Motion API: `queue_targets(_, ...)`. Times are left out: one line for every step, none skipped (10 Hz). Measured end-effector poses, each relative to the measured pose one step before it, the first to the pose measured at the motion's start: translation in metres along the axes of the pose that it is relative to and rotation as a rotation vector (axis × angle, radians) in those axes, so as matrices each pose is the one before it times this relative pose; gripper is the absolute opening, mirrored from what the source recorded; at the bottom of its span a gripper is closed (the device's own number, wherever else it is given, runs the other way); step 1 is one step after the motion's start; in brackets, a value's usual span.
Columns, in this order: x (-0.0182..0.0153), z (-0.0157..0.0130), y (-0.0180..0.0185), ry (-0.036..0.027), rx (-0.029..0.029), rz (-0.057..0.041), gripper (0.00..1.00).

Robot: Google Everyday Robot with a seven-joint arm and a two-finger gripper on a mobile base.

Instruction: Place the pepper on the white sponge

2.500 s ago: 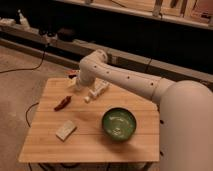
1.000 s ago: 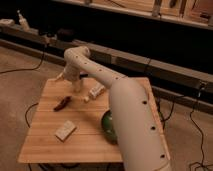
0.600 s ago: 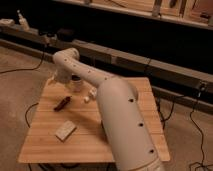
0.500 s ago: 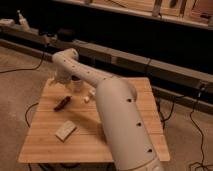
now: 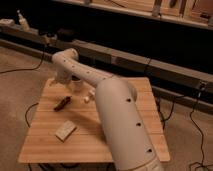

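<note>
The pepper [image 5: 62, 103] is a small dark red chili lying on the left part of the wooden table [image 5: 47, 147]. The white sponge [image 5: 65, 131] lies flat nearer the front, below the pepper and apart from it. My white arm sweeps up from the bottom middle to a bend at the far left. The gripper [image 5: 59, 80] hangs below that bend over the table's far left corner, above and behind the pepper. It is not hidden by the arm.
A white cup with a brown top [image 5: 77, 84] stands just right of the gripper. A white tube-like bottle [image 5: 90, 97] lies beside the arm. The green bowl is hidden behind the arm. Cables run over the floor at left and right.
The arm has swung from the middle of the table to its far left corner and now covers the green bowl. The pepper and the sponge have not moved.
</note>
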Motion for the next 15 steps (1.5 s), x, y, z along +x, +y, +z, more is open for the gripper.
queue_targets(0.00319,0.00058,0.00669,0.02618,-0.01917,0.03628,0.8)
queue_targets(0.00285,0.00281,0.00873,0.02926,-0.01834,0.04601,0.8)
queue_targets(0.00053,0.00265,0.00729,0.02039,-0.01096,0.03392,0.8)
queue_targets(-0.00279,0.00368,0.00346,0.01183,-0.00723,0.01818,0.8)
queue_targets(-0.0065,0.00601,0.0021,0.00784,-0.00514,0.01527,0.8)
queue_targets(-0.00427,0.00342,0.00021,-0.00383,-0.00123,0.00384,0.8)
queue_targets(-0.01295,0.01053,0.00103,-0.02047,-0.00434,0.00682,0.8)
queue_targets(-0.01595,0.0122,0.001,-0.04817,-0.00184,0.00825,0.8)
queue_targets(-0.00702,0.00737,0.00318,-0.02445,-0.01257,-0.00095,0.8)
queue_targets(-0.00489,0.00742,0.00402,-0.02072,-0.01698,0.00329,0.8)
queue_targets(-0.00149,0.00614,0.00377,-0.0113,-0.01956,0.0066,0.8)
queue_targets(0.00226,0.0045,0.00437,-0.00035,-0.02436,0.01049,0.78)
queue_targets(0.00188,0.00155,0.00092,0.00467,-0.01299,0.00814,0.72)
queue_targets(0.00242,0.00152,0.00066,0.00989,-0.01808,0.00677,0.62)
queue_targets(0.00195,0.0008,-0.00058,0.00951,-0.01318,0.00526,0.52)
